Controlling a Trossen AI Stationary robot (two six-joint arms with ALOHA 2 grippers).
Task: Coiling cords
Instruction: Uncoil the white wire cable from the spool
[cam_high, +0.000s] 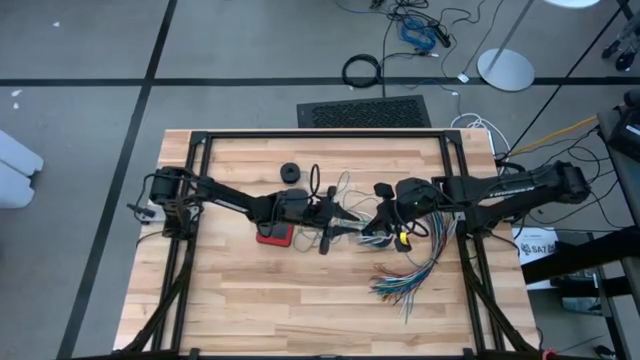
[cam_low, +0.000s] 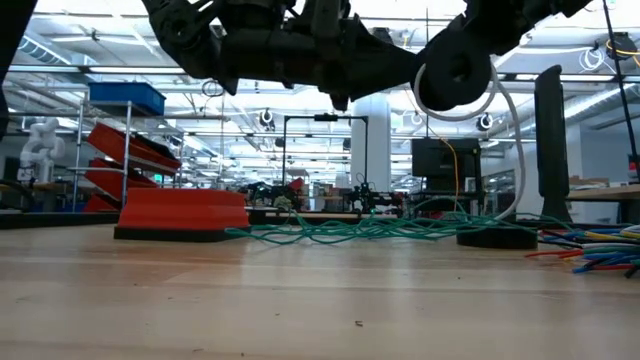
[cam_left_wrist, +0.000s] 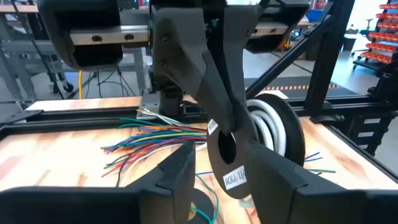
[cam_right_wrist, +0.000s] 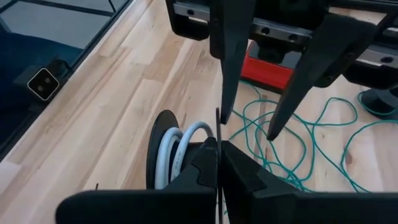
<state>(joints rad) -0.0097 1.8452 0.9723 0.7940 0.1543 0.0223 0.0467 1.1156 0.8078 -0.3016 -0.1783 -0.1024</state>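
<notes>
Right gripper (cam_right_wrist: 217, 155) is clamped on the white cord's spool (cam_right_wrist: 163, 155); left gripper (cam_left_wrist: 217, 180), half-open, should pinch squarely before winding.

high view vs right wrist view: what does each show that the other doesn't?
Only the high view: both arms whole, the fanned multicoloured wires, and the floor around the table.

Only the right wrist view: the right pincer shut on the thin rim of a black spool wound with white cord, and the left pincer with its fingers apart just beyond it.

Both: the teal-green cord loose on the wood and the red block.
</notes>
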